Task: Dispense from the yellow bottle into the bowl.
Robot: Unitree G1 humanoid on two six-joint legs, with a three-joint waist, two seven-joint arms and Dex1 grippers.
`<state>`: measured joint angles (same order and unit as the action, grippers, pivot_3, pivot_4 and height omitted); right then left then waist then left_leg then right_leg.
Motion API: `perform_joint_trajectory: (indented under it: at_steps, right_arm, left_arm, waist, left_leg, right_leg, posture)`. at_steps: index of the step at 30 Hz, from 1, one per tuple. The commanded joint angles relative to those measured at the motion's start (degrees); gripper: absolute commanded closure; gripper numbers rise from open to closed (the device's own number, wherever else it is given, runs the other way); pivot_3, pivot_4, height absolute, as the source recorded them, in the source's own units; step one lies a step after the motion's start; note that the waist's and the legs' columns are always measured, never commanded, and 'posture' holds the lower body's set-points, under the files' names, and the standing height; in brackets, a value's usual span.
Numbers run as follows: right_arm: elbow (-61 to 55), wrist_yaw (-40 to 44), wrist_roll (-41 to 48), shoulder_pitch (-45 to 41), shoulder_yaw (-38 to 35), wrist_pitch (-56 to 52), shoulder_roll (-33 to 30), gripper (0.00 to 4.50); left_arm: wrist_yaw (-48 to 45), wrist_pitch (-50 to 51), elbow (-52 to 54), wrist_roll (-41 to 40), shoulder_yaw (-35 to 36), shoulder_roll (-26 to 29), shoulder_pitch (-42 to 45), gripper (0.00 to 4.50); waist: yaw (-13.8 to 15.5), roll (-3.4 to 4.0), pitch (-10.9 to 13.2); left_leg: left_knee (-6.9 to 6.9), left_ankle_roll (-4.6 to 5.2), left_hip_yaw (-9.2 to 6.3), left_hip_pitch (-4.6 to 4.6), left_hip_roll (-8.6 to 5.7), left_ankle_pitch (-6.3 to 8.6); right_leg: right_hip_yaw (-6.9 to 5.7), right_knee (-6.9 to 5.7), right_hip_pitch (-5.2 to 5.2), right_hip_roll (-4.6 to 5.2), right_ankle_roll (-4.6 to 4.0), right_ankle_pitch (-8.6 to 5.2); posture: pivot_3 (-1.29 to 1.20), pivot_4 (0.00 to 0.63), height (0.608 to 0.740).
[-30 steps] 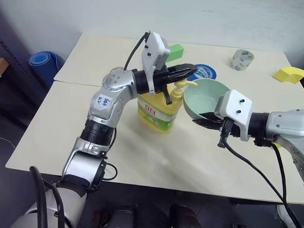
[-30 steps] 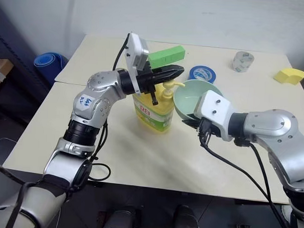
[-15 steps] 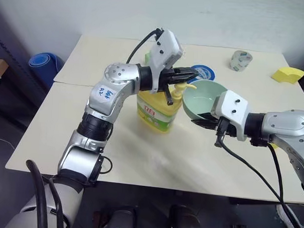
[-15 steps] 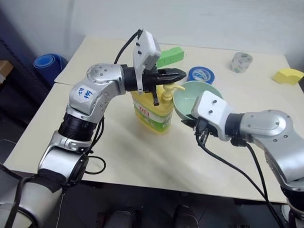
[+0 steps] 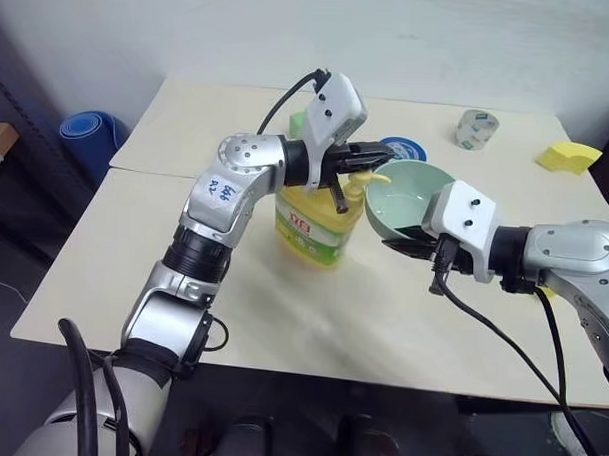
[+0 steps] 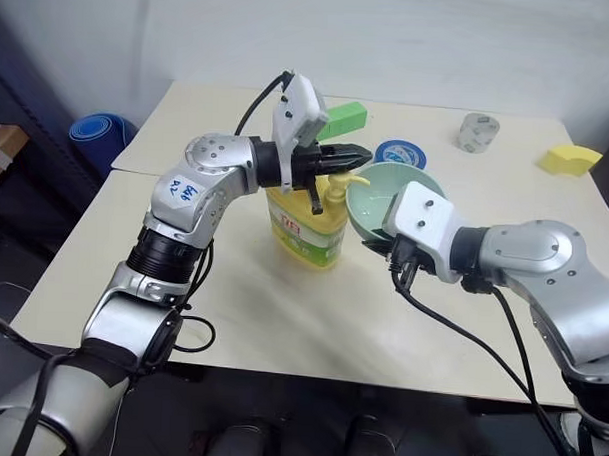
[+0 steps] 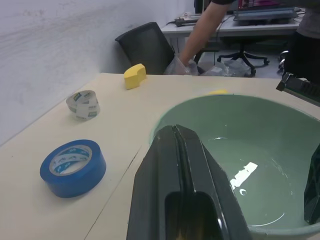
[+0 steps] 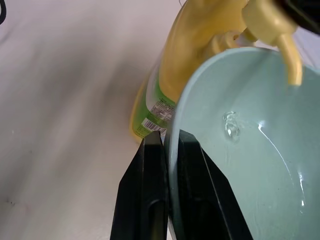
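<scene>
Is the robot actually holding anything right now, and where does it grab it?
Yes. The right gripper pinches the rim of the bowl. The left gripper, shut, holds nothing; it sits on the yellow bottle's pump.

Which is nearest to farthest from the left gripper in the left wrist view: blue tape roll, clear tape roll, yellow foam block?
From the left gripper, shut over the mint-green bowl:
1. Blue tape roll, on the table beside the bowl.
2. Clear tape roll, farther back toward the wall.
3. Yellow foam block, at the table's far end.

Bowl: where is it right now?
The bowl is held tilted by the right gripper at its rim, under the yellow bottle's pump spout.
</scene>
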<state>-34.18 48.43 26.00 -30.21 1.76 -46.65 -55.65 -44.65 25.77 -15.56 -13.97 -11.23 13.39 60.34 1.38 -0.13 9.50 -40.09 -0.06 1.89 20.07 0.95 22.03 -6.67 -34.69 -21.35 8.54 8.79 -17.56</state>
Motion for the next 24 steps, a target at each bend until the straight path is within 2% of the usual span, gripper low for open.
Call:
perform_joint_trajectory:
  at_steps: [1, 5, 9, 11, 13, 15, 19, 24]
  right_arm:
    - [-2.0, -0.3, 0.7, -0.4, -1.8, 0.6, 0.5, 4.5]
    - [-1.2, -0.2, 0.2, 1.9, -2.6, 1.7, 0.1, 4.5]
    - [1.4, 0.8, -1.4, 8.3, -4.8, 5.9, -0.7, 4.5]
    - [5.4, 1.5, -2.7, 13.0, -5.2, 9.5, -0.1, 4.5]
    - [9.5, 0.4, -1.5, 14.6, -5.9, 11.0, 3.7, 4.5]
    - [15.2, 0.3, -3.1, 15.2, -4.8, 15.6, 6.7, 4.5]
    - [31.8, 1.1, -11.9, 15.5, 0.6, 28.1, 9.5, 4.5]
    - [47.6, -1.7, -17.6, 12.5, 1.3, 44.0, 15.1, 4.5]
  left_arm:
    - [-0.1, 4.0, -3.3, 0.1, -0.9, -1.3, -5.2, 4.49]
    - [0.6, 0.2, -0.7, -3.7, 5.3, -3.2, -4.1, 4.49]
    - [1.3, -5.6, 1.4, -9.2, 13.5, -4.6, -2.4, 4.49]
    - [-1.4, -8.1, 3.4, -12.5, 17.1, -3.2, -2.4, 4.49]
    - [-4.8, -10.5, 4.8, -14.2, 18.4, -1.5, -3.8, 4.49]
    - [-8.3, -13.7, 5.9, -14.6, 18.9, 0.5, -6.3, 4.49]
    - [-11.7, -18.1, 9.6, -14.6, 21.2, 5.6, -13.8, 4.49]
    - [-9.6, -18.7, 16.7, -13.2, 23.6, 11.6, -27.1, 4.49]
  waist:
    - [0.0, 0.0, -0.1]
    - [0.0, -0.01, 0.0]
    - [0.2, -0.05, 0.3]
    - [0.1, -0.12, 0.3]
    - [-0.1, -0.14, 0.3]
    - [-0.4, -0.1, 0.4]
    - [-0.6, 0.0, 0.4]
    - [-1.6, 0.1, 0.5]
  left_leg:
    - [0.0, 0.0, 0.0, 0.0, 0.0, 0.0]
    - [0.0, 0.0, 0.0, 0.04, 0.01, 0.0]
    - [-0.02, 0.0, -0.01, 0.26, -0.03, 0.0]
    - [0.03, 0.0, -0.03, 0.35, -0.03, 0.0]
    - [0.07, 0.0, -0.03, 0.35, -0.02, 0.0]
    - [0.1, 0.0, -0.01, 0.34, -0.02, 0.0]
    - [0.09, 0.0, 0.02, 0.28, -0.01, 0.0]
    - [0.08, 0.0, 0.01, 0.25, 0.01, 0.0]
  right_leg:
    - [0.0, 0.0, 0.0, 0.0, 0.0, 0.0]
    - [0.0, 0.01, -0.04, 0.0, 0.0, 0.0]
    - [-0.02, 0.1, -0.19, 0.02, 0.0, 0.0]
    - [-0.09, 0.12, -0.29, 0.01, 0.0, 0.0]
    - [-0.14, 0.12, -0.32, 0.01, 0.0, 0.0]
    - [-0.17, 0.12, -0.33, 0.01, 0.0, 0.0]
    - [-0.13, 0.12, -0.29, 0.01, 0.0, 0.0]
    - [-0.12, 0.09, -0.27, 0.02, 0.0, 0.0]
  posture:
    - [0.0, 0.15, 0.74]
    - [0.0, 0.15, 0.74]
    - [0.0, 0.15, 0.74]
    - [0.0, 0.15, 0.74]
    - [0.0, 0.15, 0.74]
    - [0.0, 0.15, 0.74]
    - [0.0, 0.15, 0.74]
    - [0.0, 0.15, 0.74]
